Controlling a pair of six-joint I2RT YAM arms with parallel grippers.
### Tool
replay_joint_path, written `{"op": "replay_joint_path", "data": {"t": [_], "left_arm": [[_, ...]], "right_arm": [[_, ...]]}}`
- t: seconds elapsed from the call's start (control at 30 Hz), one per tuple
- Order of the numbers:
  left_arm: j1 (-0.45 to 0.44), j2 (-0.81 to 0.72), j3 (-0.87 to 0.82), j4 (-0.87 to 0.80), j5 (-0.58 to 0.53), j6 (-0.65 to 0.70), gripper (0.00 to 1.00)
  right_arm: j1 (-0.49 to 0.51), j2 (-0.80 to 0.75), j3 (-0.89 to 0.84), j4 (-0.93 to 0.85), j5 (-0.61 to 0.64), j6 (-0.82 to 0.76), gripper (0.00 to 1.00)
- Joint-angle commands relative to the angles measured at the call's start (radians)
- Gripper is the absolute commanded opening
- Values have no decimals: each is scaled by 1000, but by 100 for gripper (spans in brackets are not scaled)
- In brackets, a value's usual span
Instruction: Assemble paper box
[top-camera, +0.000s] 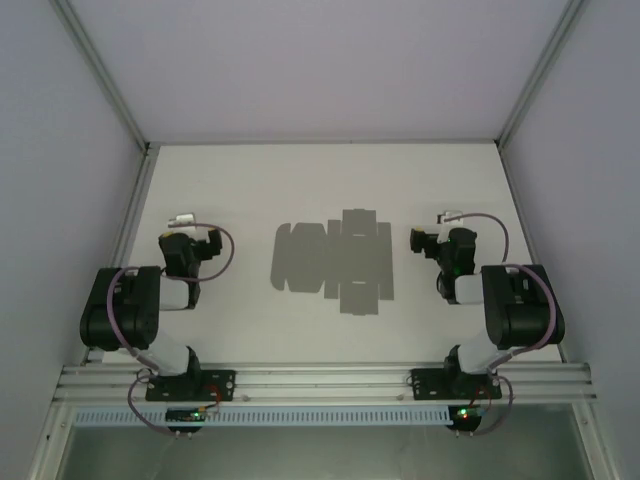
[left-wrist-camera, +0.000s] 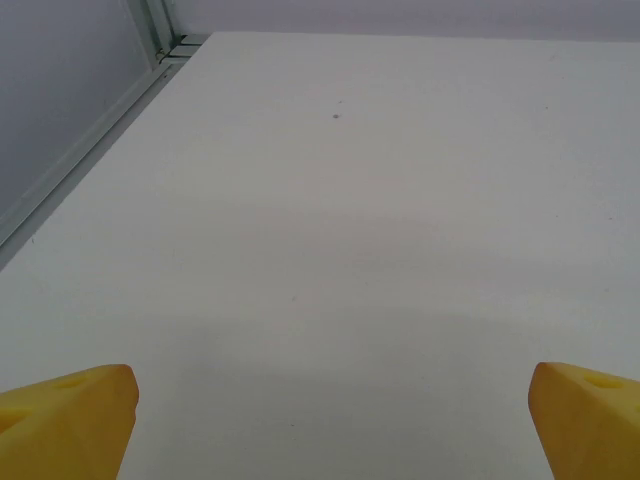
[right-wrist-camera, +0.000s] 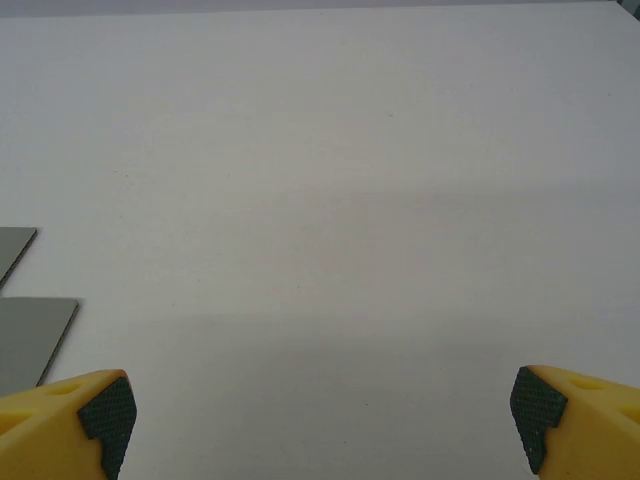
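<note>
Jaws wide, paper box (top-camera: 338, 262) flat

A white table (top-camera: 330, 180) carries the paper box (top-camera: 335, 262), a grey die-cut sheet lying flat and unfolded (flaps and tabs spread outward). White tabletop shows on every side of the box, and an aluminium rail (top-camera: 320, 378) runs along the table edge on the box's near side.

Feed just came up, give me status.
Left jaws open, right jaws open, both empty. Paper box flat, unfolded, between the arms. Nothing in the way.
</note>
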Motion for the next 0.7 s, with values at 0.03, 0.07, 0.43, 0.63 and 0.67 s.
{"op": "replay_joint_path", "data": {"t": [0.03,0.07,0.43,0.63,0.67], "left_arm": [[6,-14,18,12,11,9,99],[7,-13,18,12,11,9,99],[7,-13,19,12,12,10,99],[8,-10,33,-12,76,29,99],[9,-10,32,-12,77,30,99]], "right_arm": [[-6,2,19,-2,-12,-2,99],[-6,2,18,-1,-12,-2,99],[-21,2,18,3,-37,9,99],[-24,4,19,0,-43,12,99],[-24,4,19,1,-44,11,99]]}}
